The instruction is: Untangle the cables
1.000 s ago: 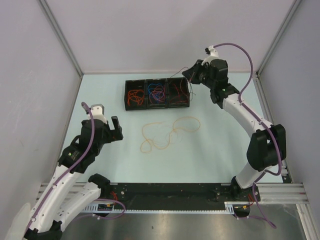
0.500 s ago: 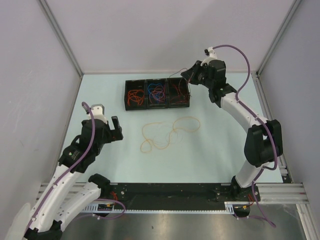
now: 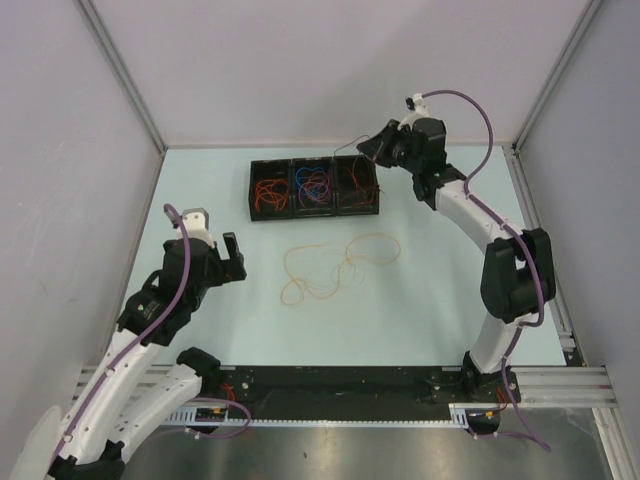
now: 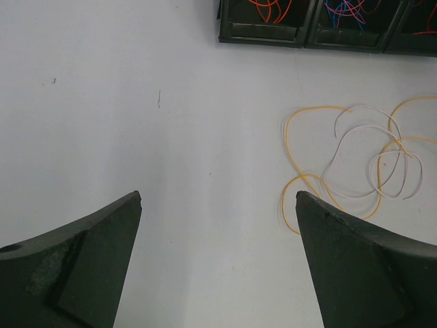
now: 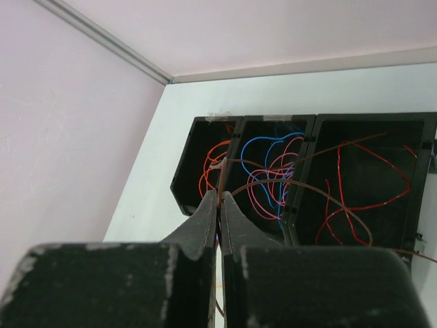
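Note:
A black three-compartment tray (image 3: pixel 248 192) holds orange-red cables (image 3: pixel 270 193) on the left, blue, pink and red ones (image 3: pixel 315 184) in the middle and red ones (image 3: pixel 356 180) on the right. My right gripper (image 3: pixel 370 150) hovers above the tray's far right corner. In the right wrist view it (image 5: pixel 220 197) is shut on a thin brown cable (image 5: pixel 321 199) that arcs over the compartments. Orange-yellow cables (image 3: pixel 330 268) with a white one (image 4: pixel 362 140) lie loose on the table. My left gripper (image 3: pixel 233 258) is open and empty left of them (image 4: pixel 218 197).
Grey walls close in the table on the left, back and right. The tray's front wall (image 4: pixel 307 34) shows at the top of the left wrist view. A black rail (image 3: pixel 330 385) runs along the near edge between the arm bases.
My right gripper has shifted slightly left and down, still shut on the brown cable. The left arm has not moved.

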Controlling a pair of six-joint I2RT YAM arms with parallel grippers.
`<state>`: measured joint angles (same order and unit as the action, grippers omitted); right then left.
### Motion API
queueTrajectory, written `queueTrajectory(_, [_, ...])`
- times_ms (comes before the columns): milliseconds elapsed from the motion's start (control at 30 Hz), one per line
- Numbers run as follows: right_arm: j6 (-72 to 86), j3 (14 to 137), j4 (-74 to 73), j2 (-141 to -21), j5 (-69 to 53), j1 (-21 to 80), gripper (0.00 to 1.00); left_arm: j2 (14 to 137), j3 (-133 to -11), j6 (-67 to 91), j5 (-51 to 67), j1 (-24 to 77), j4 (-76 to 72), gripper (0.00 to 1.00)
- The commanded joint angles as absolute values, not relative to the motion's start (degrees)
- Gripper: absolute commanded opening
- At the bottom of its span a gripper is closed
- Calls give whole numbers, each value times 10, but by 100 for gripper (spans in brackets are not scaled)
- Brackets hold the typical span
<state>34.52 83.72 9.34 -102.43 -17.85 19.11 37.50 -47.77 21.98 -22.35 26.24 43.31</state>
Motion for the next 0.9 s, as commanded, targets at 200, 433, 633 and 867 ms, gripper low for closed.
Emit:
queueTrajectory(200, [342,921,114,-1083,-187,182,0,381,-478,221,-234,258,417,100])
queueTrajectory(433, [359,960,131,-1134,-232,171,0,378,-478,221,-236,258,418,100])
queueTrajectory(633, [359,997,125,-1171,-249,156,0,379,-478,221,-237,258,418,100])
queueTrajectory(867, [353,1013,101,-1146,-258,162,0,379,-478,221,-236,258,418,100])
